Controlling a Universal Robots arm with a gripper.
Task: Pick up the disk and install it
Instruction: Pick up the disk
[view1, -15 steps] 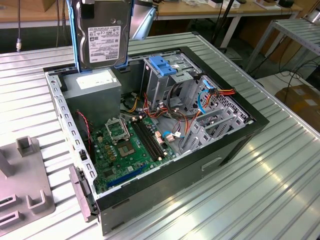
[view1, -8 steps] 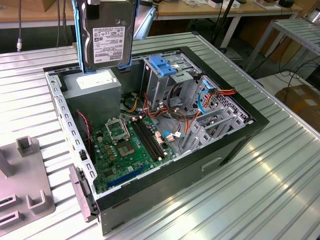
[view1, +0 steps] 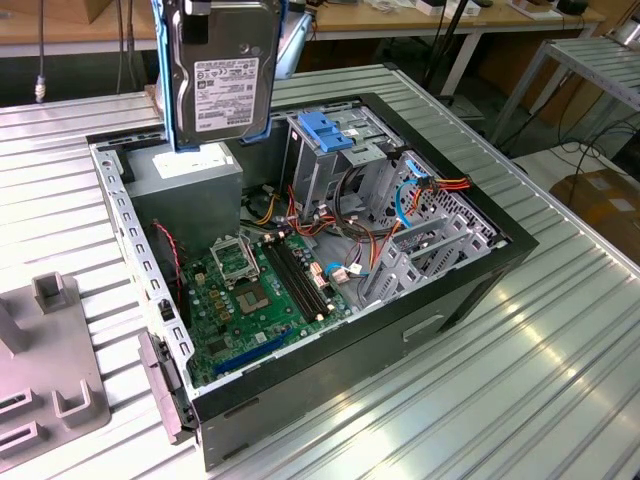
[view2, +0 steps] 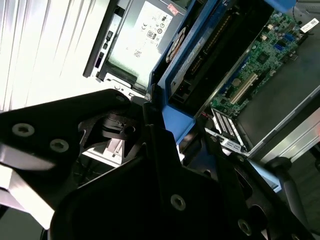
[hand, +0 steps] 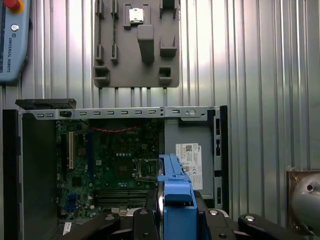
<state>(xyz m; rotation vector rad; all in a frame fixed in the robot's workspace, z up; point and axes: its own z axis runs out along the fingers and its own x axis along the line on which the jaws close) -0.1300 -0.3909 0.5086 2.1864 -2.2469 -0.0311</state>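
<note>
While the gripper (hand: 177, 222) pinches the disk (view1: 222, 70), the disk hangs in the air over the open computer case (view1: 460, 290); the black fingers (hand: 150, 225) are pressed in on the disk from both sides, against its broad faces; in the second wrist view the same tight grip shows, with a blue rail right by the dark fingers.

In the exterior view the disk stands upright, with its white label facing the camera; it is above the grey box (view1: 195, 185) in the far corner of the case and does not touch it; the metal cage with the blue top (view1: 325, 135) is just to the exterior view's right of the disk.

Down inside the case lies the green board (view1: 260, 290); the case sits on a shiny table of metal slats (view1: 560, 350); a grey holder (view1: 50, 380) lies on the table, near the case, at the exterior view's left.
</note>
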